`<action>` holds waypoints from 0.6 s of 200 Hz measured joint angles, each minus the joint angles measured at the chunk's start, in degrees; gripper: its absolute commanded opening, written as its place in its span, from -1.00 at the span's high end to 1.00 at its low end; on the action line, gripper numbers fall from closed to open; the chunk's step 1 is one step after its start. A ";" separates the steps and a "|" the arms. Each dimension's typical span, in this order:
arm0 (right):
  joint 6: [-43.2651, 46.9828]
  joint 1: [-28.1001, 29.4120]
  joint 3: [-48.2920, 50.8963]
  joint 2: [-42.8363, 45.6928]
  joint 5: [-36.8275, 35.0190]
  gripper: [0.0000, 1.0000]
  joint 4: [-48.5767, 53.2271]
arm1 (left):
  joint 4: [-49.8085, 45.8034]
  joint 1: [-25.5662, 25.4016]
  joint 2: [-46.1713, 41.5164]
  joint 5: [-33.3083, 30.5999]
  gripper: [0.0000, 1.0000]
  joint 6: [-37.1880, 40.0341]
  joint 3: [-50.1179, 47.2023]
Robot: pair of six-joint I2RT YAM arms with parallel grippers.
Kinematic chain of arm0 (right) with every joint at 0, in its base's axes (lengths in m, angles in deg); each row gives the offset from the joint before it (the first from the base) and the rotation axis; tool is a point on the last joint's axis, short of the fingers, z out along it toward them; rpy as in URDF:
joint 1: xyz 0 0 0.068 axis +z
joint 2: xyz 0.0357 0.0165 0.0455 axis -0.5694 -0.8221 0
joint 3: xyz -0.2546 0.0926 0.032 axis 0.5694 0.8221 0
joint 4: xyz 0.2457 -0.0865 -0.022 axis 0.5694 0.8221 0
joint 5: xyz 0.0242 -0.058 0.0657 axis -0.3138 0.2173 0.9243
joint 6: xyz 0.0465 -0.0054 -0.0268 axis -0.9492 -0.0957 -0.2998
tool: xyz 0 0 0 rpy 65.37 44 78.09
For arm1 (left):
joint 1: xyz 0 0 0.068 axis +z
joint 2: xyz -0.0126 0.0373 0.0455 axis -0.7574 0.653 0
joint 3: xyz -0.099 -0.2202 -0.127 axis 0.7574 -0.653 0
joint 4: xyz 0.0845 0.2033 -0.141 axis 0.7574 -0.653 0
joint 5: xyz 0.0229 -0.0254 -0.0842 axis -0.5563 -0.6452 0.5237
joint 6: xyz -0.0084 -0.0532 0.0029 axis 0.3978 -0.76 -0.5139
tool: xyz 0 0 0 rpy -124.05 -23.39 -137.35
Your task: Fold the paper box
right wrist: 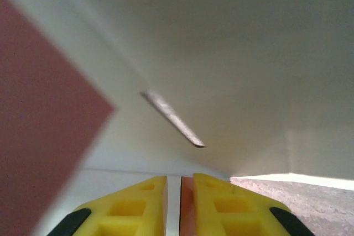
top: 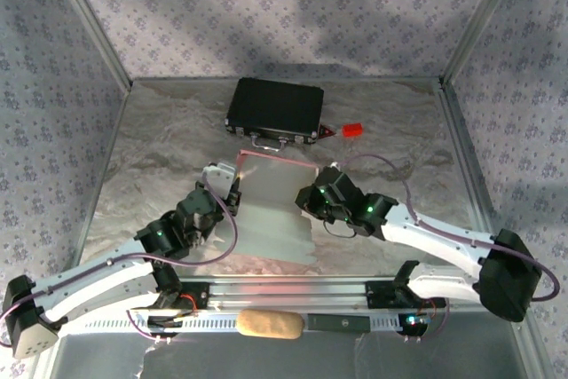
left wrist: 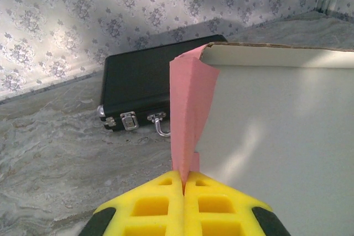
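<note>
The paper box [top: 275, 210] lies mid-table with its pale inside up and its pink far edge raised. My left gripper [top: 232, 179] is at the box's far left corner. In the left wrist view it [left wrist: 183, 183] is shut on an upright pink flap [left wrist: 191, 98] beside the pale panel [left wrist: 276, 125]. My right gripper [top: 312, 194] is at the box's right side. In the right wrist view its jaws [right wrist: 180, 183] stand close together with a pink strip of card between them. Ahead of them is a pale wall with a slit [right wrist: 172, 119], and a blurred pink flap [right wrist: 38, 125] at left.
A black hard case [top: 275, 108] with metal latches [left wrist: 128, 120] lies just beyond the box, with a tiny red block [top: 353, 130] to its right. Patterned walls enclose the table. A tan oblong object [top: 269, 325] rests on the rail between the arm bases.
</note>
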 measured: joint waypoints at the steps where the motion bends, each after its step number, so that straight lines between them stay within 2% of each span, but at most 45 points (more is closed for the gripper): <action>1: 0.04 0.04 -0.07 -0.09 0.02 0.53 0.00 | 0.00 0.00 0.00 0.00 1.00 0.00 0.00; 87: 1.53 2.27 -3.98 -6.67 -0.42 0.48 2.21 | -0.28 0.04 0.37 -1.38 1.00 0.59 0.42; 120: 4.74 2.49 -6.16 -5.14 -1.51 0.32 6.01 | -0.42 0.07 0.37 -2.12 1.00 0.57 0.55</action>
